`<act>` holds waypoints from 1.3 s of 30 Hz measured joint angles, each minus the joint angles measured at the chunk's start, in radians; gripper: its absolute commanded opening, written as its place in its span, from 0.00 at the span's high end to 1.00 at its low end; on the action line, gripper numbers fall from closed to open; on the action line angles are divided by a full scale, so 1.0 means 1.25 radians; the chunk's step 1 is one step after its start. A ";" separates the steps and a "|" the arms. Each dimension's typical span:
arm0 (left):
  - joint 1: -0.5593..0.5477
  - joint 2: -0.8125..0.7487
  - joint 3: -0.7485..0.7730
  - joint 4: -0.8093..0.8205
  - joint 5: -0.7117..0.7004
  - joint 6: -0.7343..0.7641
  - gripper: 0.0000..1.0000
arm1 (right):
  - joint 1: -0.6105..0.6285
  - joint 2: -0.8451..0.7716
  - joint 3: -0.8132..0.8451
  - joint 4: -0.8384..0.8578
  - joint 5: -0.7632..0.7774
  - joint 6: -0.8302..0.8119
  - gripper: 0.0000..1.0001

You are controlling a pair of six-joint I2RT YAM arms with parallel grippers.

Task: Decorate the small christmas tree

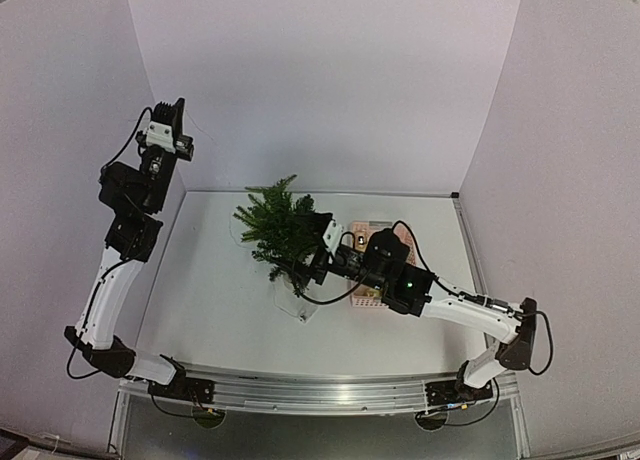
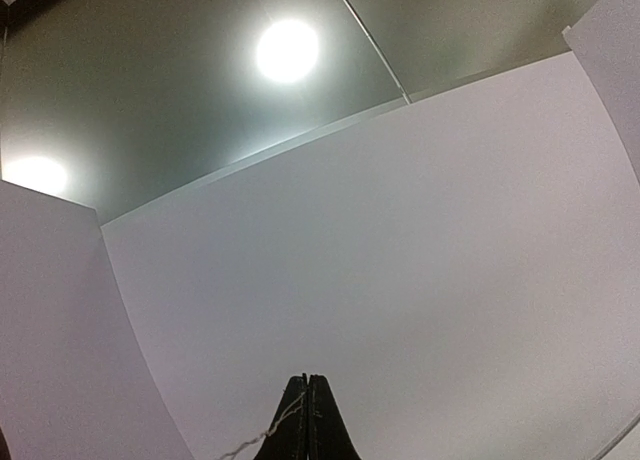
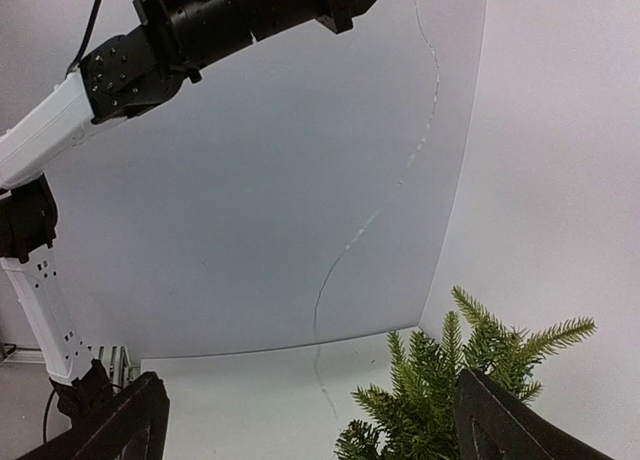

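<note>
The small christmas tree [image 1: 275, 225] leans toward the back left on its pale base [image 1: 297, 305] mid-table. My right gripper [image 1: 312, 248] is open right against the tree's right side. In the right wrist view its wide jaws [image 3: 309, 378] hold nothing, and green branches [image 3: 440, 400] sit by the right finger [image 3: 500, 420]. My left gripper [image 1: 172, 115] is raised high at the back left. It is shut [image 2: 308, 382] on a thin pale string [image 2: 260, 438]. That string [image 3: 345, 250] hangs from it down to the table near the tree.
A pink basket [image 1: 372, 298] sits just right of the tree, mostly hidden under my right arm. White walls enclose the table at the back and on both sides. The left arm [image 3: 60, 130] stands tall along the left wall.
</note>
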 measured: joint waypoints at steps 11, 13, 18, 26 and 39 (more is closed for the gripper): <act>0.137 0.199 0.199 -0.011 0.060 -0.112 1.00 | -0.009 0.000 0.067 -0.067 0.037 0.031 0.02; 0.165 0.238 0.221 -0.011 0.065 -0.134 1.00 | -0.021 0.000 0.111 -0.096 0.048 0.044 0.02; 0.197 0.314 0.242 -0.016 0.084 -0.175 1.00 | -0.096 0.000 0.205 -0.163 0.086 0.098 0.02; 0.194 0.463 0.394 -0.016 0.119 -0.211 1.00 | -0.244 0.062 0.352 -0.292 0.112 0.197 0.02; 0.200 0.608 0.486 -0.029 0.259 -0.286 1.00 | -0.474 0.294 0.542 -0.394 -0.081 0.377 0.03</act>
